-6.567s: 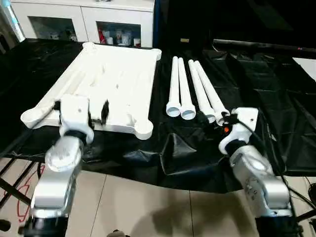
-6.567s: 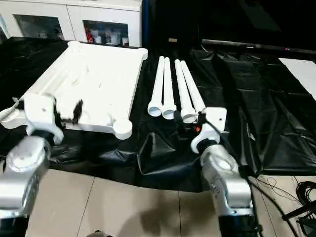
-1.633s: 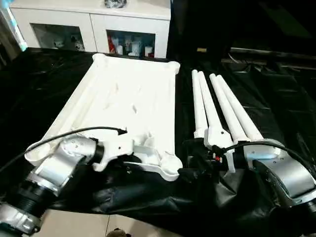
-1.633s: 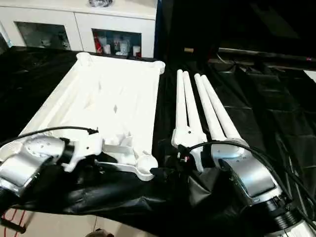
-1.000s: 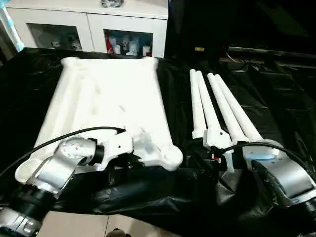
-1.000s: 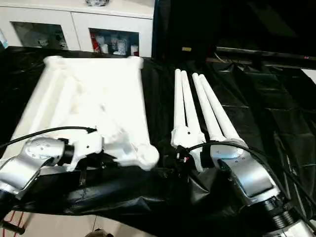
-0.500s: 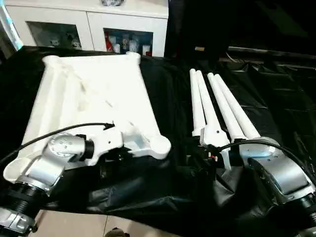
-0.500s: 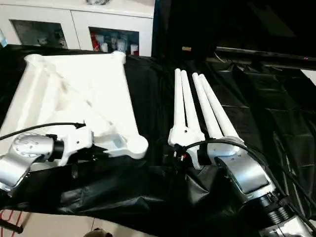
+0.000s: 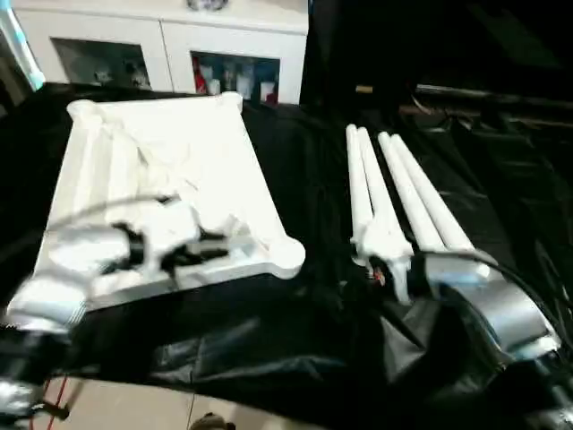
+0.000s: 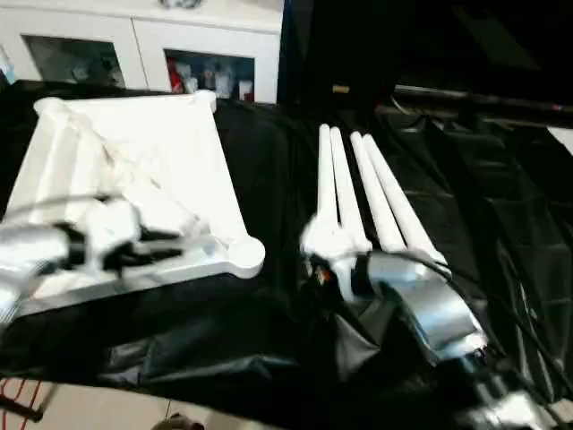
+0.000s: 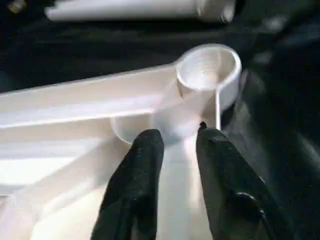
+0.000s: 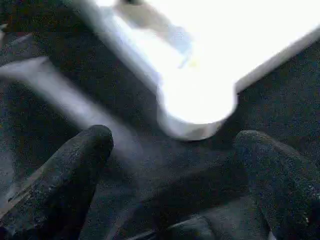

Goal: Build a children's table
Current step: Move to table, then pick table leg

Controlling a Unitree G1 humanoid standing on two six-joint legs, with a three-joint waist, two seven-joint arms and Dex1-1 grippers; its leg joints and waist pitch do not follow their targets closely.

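Table top (image 9: 161,170): ribbed underside up, on black-draped bench (image 9: 295,331); sockets empty. Four legs (image 9: 394,193): loose, side by side, right of the top. Left gripper (image 11: 175,137): narrowly parted astride a corner rib. Right gripper (image 12: 170,145): wide apart, empty. Assembly: none fitted; four legs remaining.

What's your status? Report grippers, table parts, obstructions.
Left gripper parted slightly, on a rib of the tabletop by its corner socket. Right gripper open, holding nothing. Four legs lying alongside.
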